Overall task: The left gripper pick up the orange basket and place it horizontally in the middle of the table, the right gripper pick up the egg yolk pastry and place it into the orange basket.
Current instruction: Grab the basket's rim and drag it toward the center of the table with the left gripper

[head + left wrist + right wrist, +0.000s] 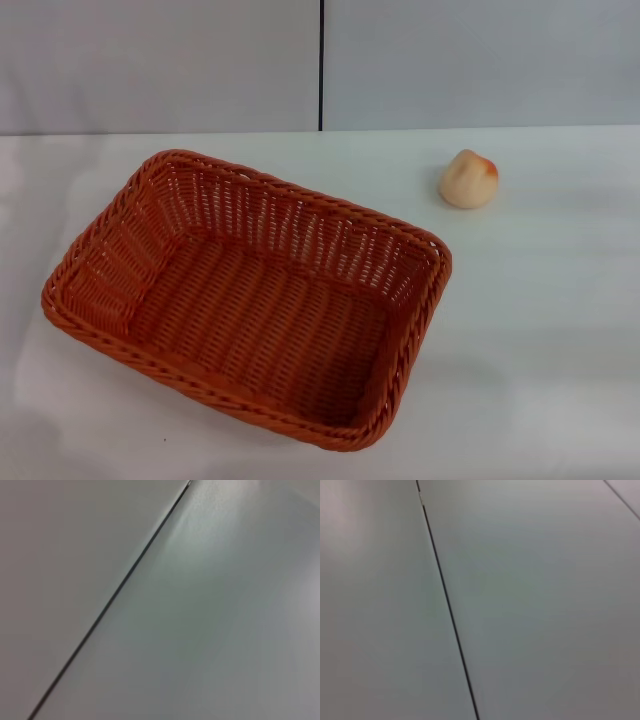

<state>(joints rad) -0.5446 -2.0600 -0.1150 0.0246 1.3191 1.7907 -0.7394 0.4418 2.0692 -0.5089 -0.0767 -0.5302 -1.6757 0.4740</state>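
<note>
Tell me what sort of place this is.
Probably a robot test bench or lab setup, not a home kitchen: a plain white table against a grey panelled wall, holding only an orange basket and an egg yolk pastry. Neither gripper is in view.

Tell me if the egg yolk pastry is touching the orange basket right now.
Apart. The head view shows the egg yolk pastry sitting on the table beyond the orange basket, with a strip of bare white tabletop between it and the rim.
</note>
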